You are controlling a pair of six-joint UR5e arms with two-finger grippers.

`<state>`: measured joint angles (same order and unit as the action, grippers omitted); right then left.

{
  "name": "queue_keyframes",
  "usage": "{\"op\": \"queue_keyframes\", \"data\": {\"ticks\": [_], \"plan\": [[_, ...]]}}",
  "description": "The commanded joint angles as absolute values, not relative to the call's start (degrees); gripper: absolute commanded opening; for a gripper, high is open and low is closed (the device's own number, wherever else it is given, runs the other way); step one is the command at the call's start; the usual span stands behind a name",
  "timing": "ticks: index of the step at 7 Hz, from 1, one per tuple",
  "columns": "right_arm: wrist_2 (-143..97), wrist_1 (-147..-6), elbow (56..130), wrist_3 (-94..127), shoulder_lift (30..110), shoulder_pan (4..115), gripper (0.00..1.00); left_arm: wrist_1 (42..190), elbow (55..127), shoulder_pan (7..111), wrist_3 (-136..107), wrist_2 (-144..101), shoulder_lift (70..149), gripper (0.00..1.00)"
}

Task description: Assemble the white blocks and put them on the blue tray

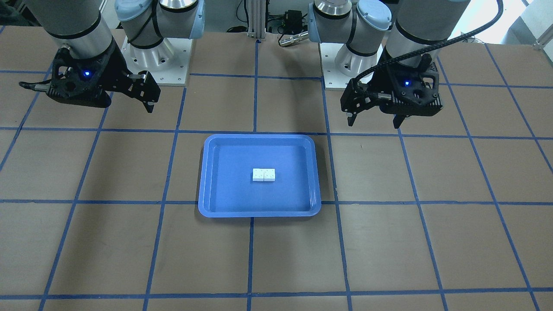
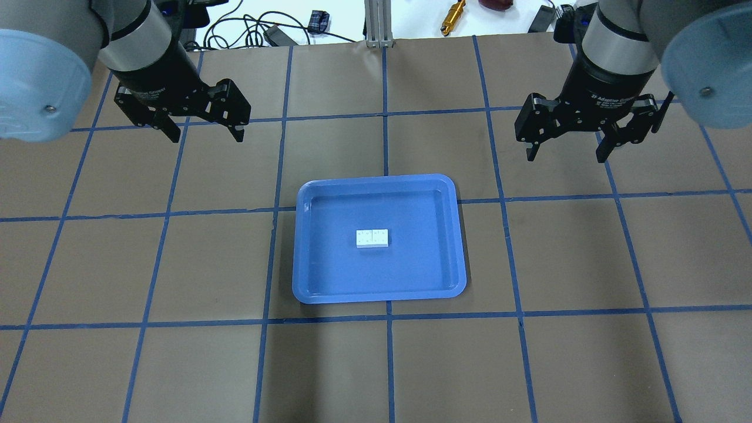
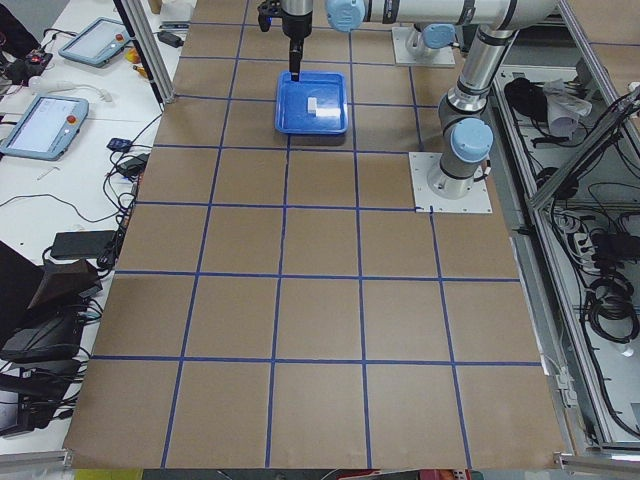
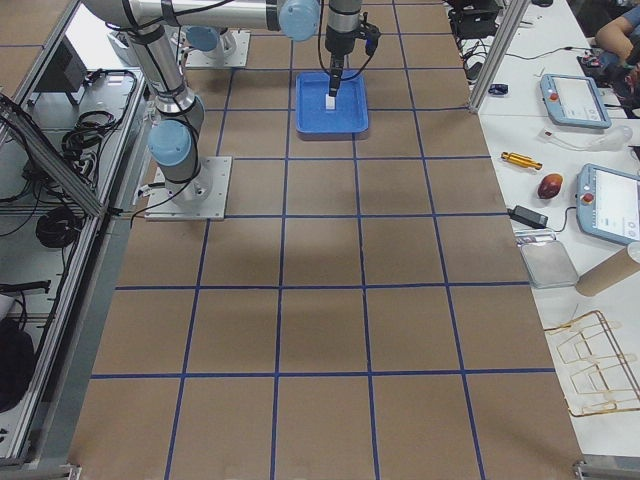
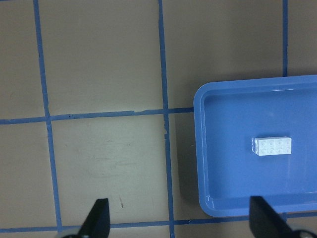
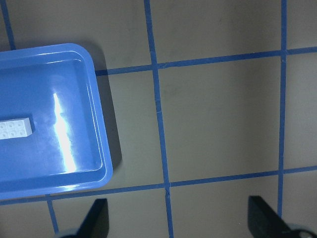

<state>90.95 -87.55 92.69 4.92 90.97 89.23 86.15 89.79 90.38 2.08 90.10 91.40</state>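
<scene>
White blocks (image 2: 372, 237) touching in blue tray (image 2: 305, 247), left gripper (image 2: 207, 136), right gripper (image 2: 565, 156) both wide (empty), cables (image 2: 235, 23) beyond table (image 2: 176, 264).

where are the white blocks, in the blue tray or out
In: the white blocks lie side by side, touching, studs up, on the floor of the blue tray, near its middle.

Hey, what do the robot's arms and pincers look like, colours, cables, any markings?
Both arms are silver-grey tubes with pale blue joint caps. The left pincer and right pincer are black and two-fingered, with white lettering on the body. Each black wrist housing shows a small blue light. A black ribbed cable runs to the left wrist.
</scene>
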Motion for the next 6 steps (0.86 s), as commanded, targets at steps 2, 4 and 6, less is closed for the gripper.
{"op": "queue_keyframes", "data": {"ticks": [2, 4, 6], "plan": [[90.9, -87.5, 92.6, 4.9, 91.2, 89.2, 1.00, 85.9, 89.7, 89.6, 2.3, 90.3, 91.7, 1.00], [90.9, -87.5, 92.6, 4.7, 91.3, 89.2, 1.00, 85.9, 89.7, 89.7, 2.3, 90.3, 91.8, 1.00], [90.9, -87.5, 92.6, 4.7, 91.2, 89.2, 1.00, 86.0, 89.4, 89.7, 2.3, 90.3, 91.8, 1.00]]}}
